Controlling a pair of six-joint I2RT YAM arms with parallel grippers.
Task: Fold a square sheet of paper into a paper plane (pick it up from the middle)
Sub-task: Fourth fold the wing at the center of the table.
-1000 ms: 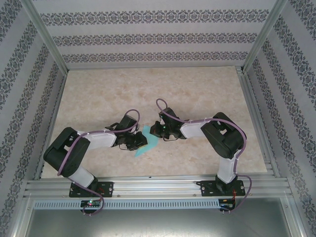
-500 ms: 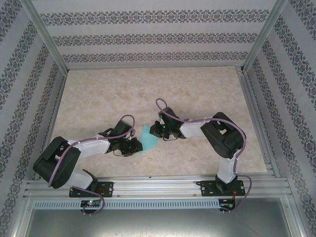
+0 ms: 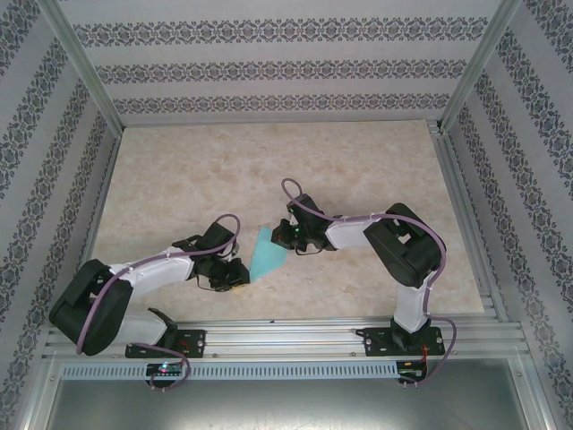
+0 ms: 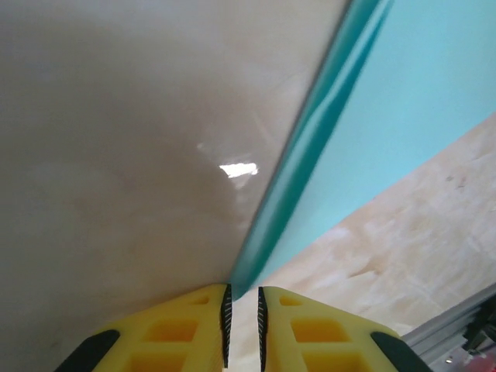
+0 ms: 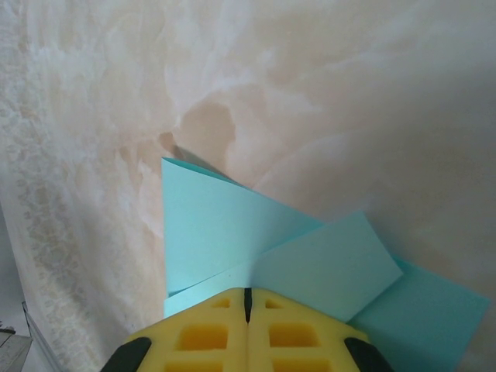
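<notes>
The square sheet of paper (image 3: 265,255) is turquoise, partly folded, and lies on the table between my two grippers. My right gripper (image 3: 283,238) is at its far right edge. In the right wrist view that gripper (image 5: 248,293) is shut, its yellow tips down on the sheet (image 5: 217,225), whose overlapping flaps spread out from under them. My left gripper (image 3: 235,274) sits low at the sheet's near left corner. In the left wrist view its jaws (image 4: 242,291) stand a narrow slit apart. A darker folded edge of the sheet (image 4: 310,147) runs down to the left fingertip (image 4: 225,298), with table showing between the pads.
The beige marbled table (image 3: 179,170) has open room to the far side and to both sides of the arms. Aluminium rails (image 3: 286,336) run along the near edge, and patterned walls close in the other three sides.
My left gripper has drawn back toward the near left, off the sheet to its corner, and more turquoise now shows. The right gripper has stayed put.
</notes>
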